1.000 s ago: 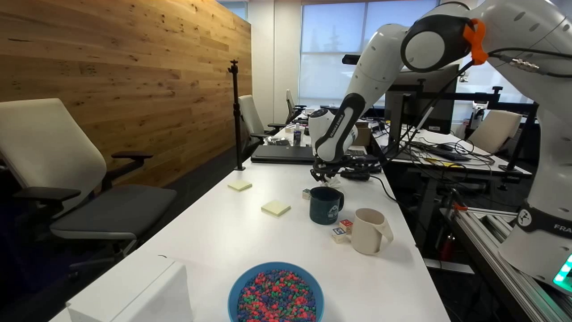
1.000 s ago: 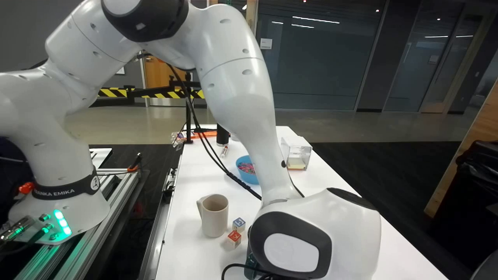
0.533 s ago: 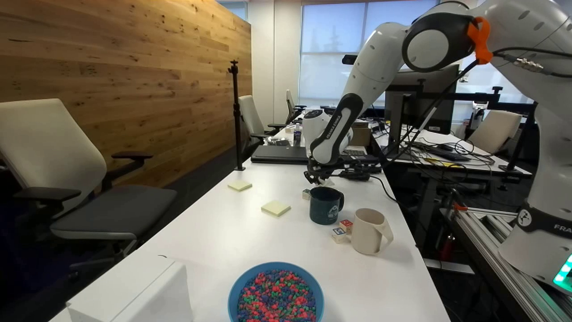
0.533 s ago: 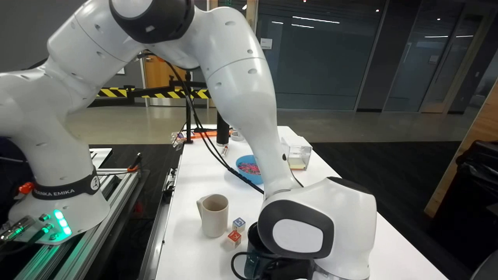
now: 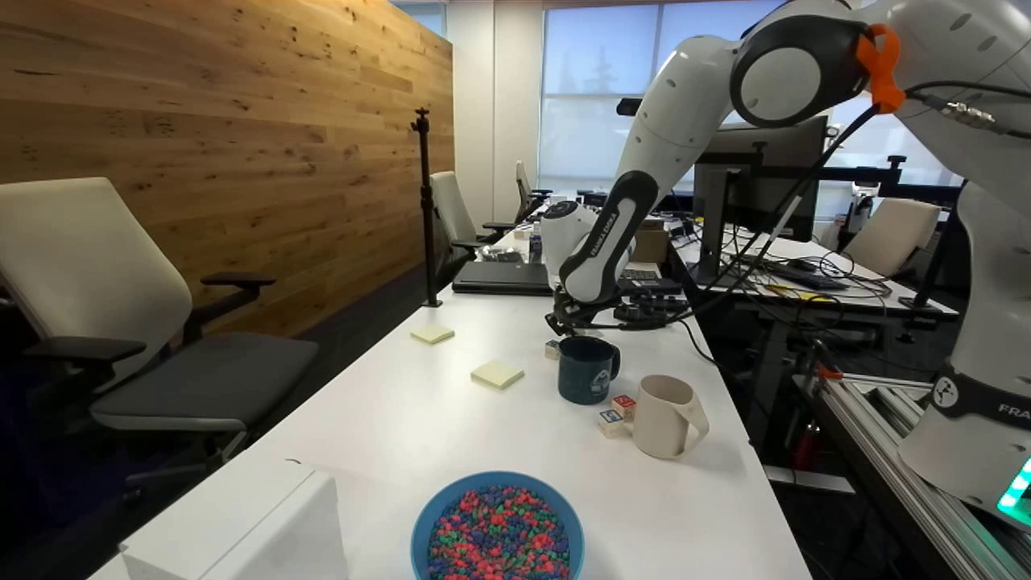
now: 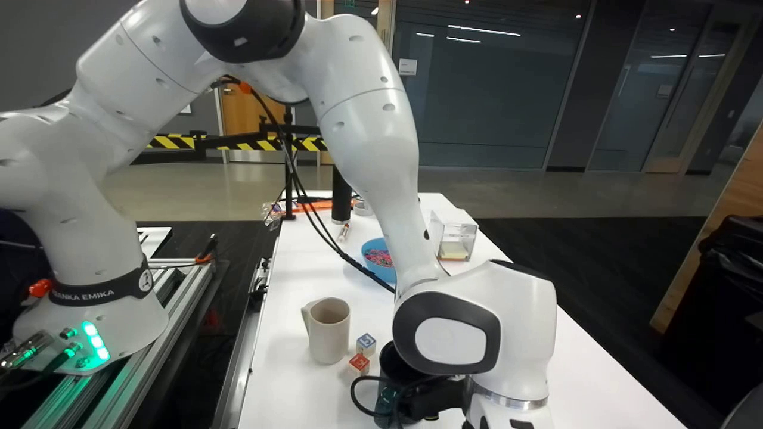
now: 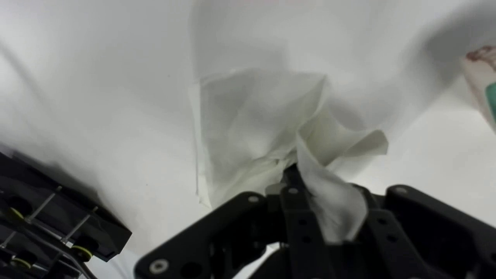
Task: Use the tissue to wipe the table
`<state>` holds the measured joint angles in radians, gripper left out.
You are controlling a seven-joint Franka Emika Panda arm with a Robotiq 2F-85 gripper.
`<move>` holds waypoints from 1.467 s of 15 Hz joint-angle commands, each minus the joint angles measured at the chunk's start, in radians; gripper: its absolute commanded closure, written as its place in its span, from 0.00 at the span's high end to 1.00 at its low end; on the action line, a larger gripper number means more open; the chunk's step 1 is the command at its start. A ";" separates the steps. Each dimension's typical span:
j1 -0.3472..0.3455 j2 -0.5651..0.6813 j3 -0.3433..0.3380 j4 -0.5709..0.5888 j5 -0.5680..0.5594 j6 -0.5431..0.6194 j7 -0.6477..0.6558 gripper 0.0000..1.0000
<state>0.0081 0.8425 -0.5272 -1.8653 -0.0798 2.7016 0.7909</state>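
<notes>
Compared with a second ago, the robot arm (image 5: 676, 113) is holding its gripper (image 5: 562, 324) a little further left behind the dark mug (image 5: 581, 379), as seen in an exterior view. Its rounded wrist (image 6: 524, 322) is leaving more of the mug showing in an exterior view.

Clenching its two fingers (image 7: 297, 212), the gripper is grasping the tissue (image 7: 252, 116). One bunched fold is bulging between those fingers, while a creased sheet of it is spreading out ahead of the fingertips, toward the top of the wrist view. Gripped like this, the tissue is sitting behind the mug, over the white table (image 5: 378, 435). It is casting shadows on the tabletop, though the wrist view is not settling how much of it is touching.

Upright, the mug is standing on that table. Just beside it, on its left in an exterior view, a small lettered block (image 5: 552, 350) is sitting. In front of the mug and to its right, a red-lettered block (image 5: 623, 407) and a blue-lettered block (image 5: 611, 424) are resting close together, with a beige jug (image 5: 659, 419) standing beside them. Left of the mug a yellow note pad (image 5: 497, 374) is lying, and a second yellow pad (image 5: 432, 333) is lying further off, behind and left. Well in front of the mug, a blue bowl (image 5: 424, 515) is holding red, green and dark blue bits (image 5: 499, 533), and a white box (image 5: 233, 524) is standing farther left.
</notes>
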 commanded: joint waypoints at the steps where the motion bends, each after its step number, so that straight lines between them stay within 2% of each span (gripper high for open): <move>1: 0.031 -0.037 -0.015 -0.088 -0.038 0.027 -0.047 0.02; 5: 0.033 -0.066 -0.013 -0.127 -0.042 -0.002 -0.116 0.02; 10: 0.031 -0.078 -0.036 -0.167 -0.034 0.015 -0.155 0.02; 17: -0.010 -0.019 -0.072 -0.118 -0.004 -0.005 -0.134 0.02; 22: -0.060 -0.004 -0.060 -0.059 0.030 -0.045 -0.125 0.02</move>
<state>-0.0203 0.8161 -0.6009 -1.9783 -0.0842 2.6939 0.6591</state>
